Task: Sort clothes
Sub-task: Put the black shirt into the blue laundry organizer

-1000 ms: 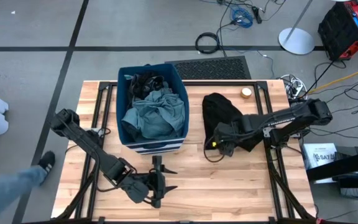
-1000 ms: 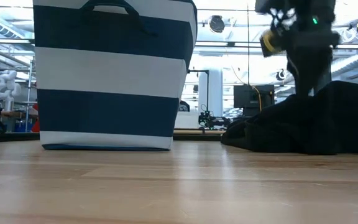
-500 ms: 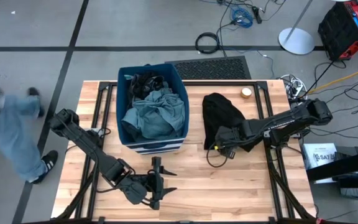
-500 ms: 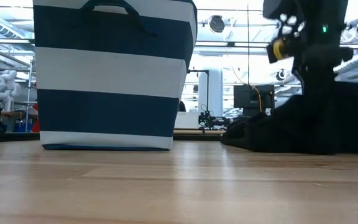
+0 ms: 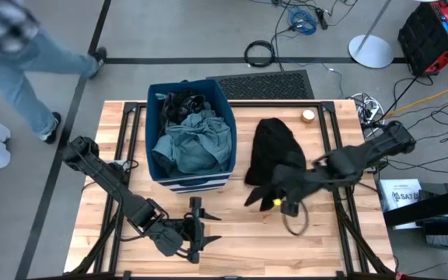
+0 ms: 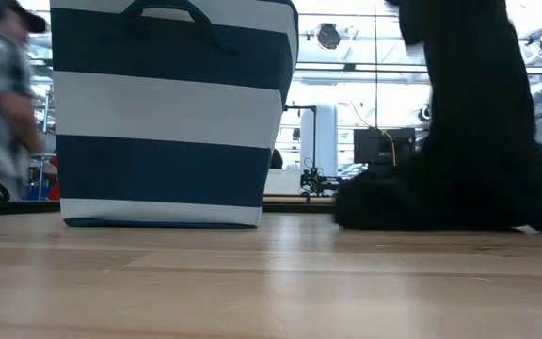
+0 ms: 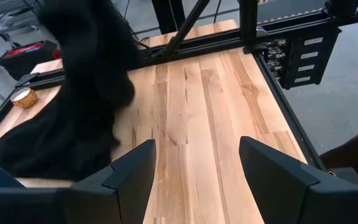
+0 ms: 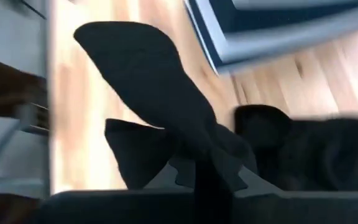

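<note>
one black garment (image 5: 274,155) hangs pinched in the clenched right tool (image 5: 285,196), its bulk on the counter (image 5: 232,229) beside the striped bin (image 5: 189,132), so the lift off the counter looks underway and next needs a clear carry.

Setting: robotics lab or industrial workshop. Evidence: bare grey concrete floor (image 5: 45,31) marked with dark lines; loose cables (image 5: 302,17) trailing across it; wooden bench (image 5: 239,233) on a black metal frame; red and black equipment case (image 5: 434,31); a second small robot arm (image 6: 313,177) and a monitor (image 6: 379,146) in the open, ceiling-lit hall behind.
</note>
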